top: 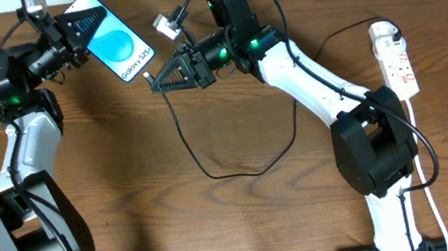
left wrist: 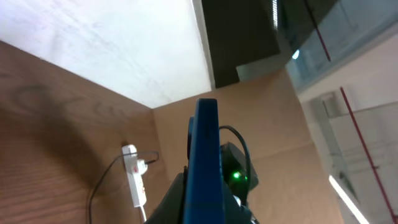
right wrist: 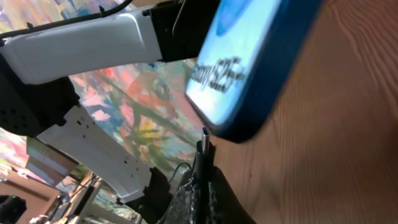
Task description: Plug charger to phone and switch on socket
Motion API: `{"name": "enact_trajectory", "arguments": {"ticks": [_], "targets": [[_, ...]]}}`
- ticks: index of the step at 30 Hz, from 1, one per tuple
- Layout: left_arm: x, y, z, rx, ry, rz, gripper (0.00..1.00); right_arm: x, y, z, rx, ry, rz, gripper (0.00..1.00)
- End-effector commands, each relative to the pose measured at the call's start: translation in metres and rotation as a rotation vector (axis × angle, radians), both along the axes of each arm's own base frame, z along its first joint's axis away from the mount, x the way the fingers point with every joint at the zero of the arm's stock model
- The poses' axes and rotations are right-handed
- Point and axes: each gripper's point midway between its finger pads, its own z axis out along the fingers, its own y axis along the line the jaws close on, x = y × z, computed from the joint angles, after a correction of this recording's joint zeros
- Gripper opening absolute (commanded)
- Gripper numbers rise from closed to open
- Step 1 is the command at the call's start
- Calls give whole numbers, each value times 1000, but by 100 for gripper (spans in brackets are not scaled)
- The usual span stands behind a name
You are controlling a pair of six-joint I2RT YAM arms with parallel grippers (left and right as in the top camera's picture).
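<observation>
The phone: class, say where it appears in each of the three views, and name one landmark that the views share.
Overhead: the phone, top, left of centre.
Left wrist: the phone, bottom centre, edge-on.
Right wrist: the phone, upper right, screen text showing.
Shared landmark: the wooden table, in all three.

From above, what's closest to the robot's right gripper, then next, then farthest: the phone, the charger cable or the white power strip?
From the right gripper:
1. Charger cable: held in its fingers.
2. Phone: just past its tip, toward the view's top left.
3. Power strip: far away, at the view's right side.
</observation>
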Motion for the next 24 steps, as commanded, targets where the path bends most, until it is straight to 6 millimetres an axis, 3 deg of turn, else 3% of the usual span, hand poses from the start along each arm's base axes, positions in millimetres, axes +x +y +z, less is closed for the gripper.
{"name": "enact_trajectory", "arguments": {"ticks": [1, 24], "targets": [[-5, -2, 10, -11, 2, -20, 7, 6, -4, -1, 4, 12, 2, 1], [-2, 0, 7, 56, -95, 8, 7, 9, -3, -3, -2, 0, -18, 1]]}}
